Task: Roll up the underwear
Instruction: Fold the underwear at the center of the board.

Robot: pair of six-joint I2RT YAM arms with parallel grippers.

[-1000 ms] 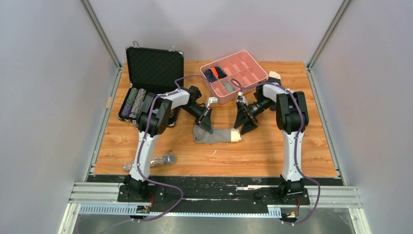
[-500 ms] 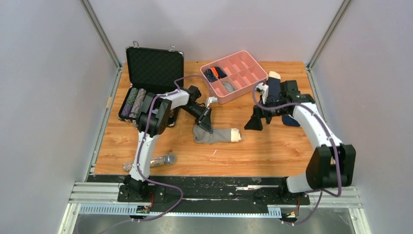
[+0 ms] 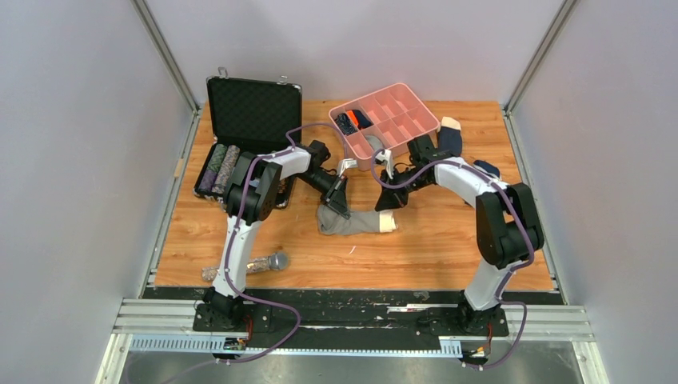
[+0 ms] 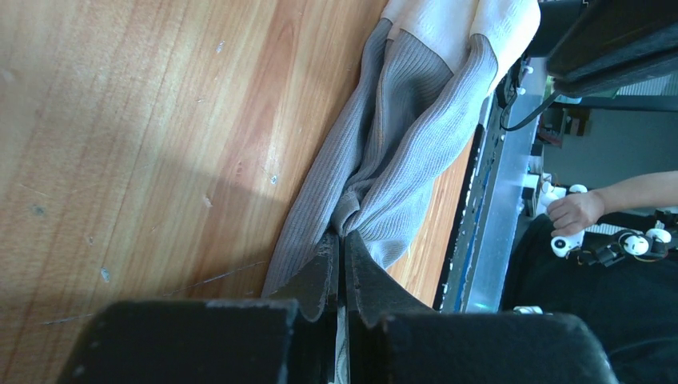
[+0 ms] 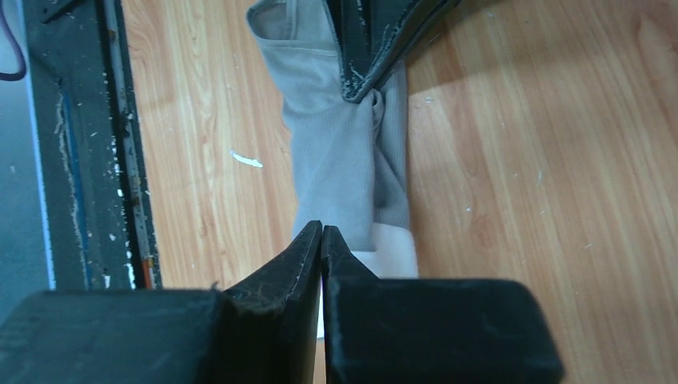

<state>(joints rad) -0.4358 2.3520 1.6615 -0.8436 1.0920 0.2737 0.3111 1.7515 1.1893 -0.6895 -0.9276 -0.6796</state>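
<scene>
At left wrist, left hand point(image 4: 342, 242) pinches underwear point(image 4: 409, 136); overhead unclear.

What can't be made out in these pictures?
- Right wrist view: all of the underwear's cream band; the right gripper's fingers cover part of it.
- Top view: what lies in the pink tray; too small.
- Left wrist view: the underwear's cream band, cut by the top edge.

Gray underwear point(image 4: 400, 136) — fold between tight jaws
</scene>
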